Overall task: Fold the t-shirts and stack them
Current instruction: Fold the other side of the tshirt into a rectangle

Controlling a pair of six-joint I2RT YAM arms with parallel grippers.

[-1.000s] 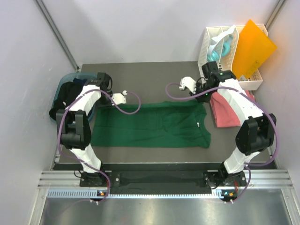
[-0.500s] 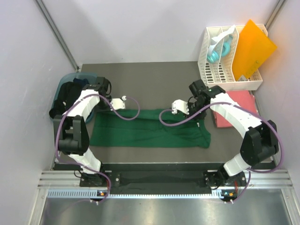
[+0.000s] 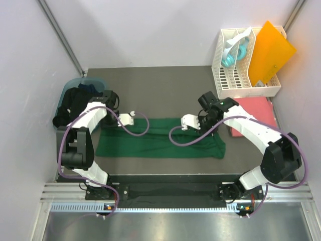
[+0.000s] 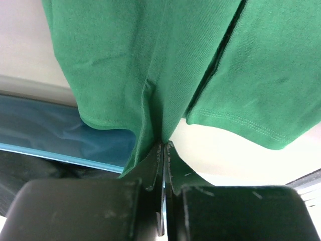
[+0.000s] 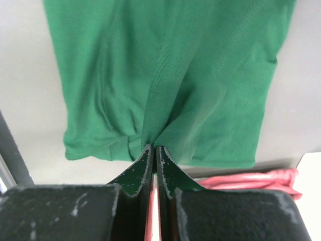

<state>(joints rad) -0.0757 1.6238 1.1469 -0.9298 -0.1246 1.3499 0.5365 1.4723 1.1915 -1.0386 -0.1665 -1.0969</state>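
Mid-fold | left tool (image 4: 163, 146) and right tool (image 5: 153, 148) pinch green t-shirt (image 3: 160, 139) by far edge above worktop (image 3: 165, 85) | likely doubling it lengthwise

Both wrist views crop the green t-shirt (image 4: 125, 60) at their top edge.

The spread t-shirt (image 3: 150, 145) lies centre, folded t-shirt (image 3: 257, 108) to its right (rack (image 3: 235, 75) behind that).
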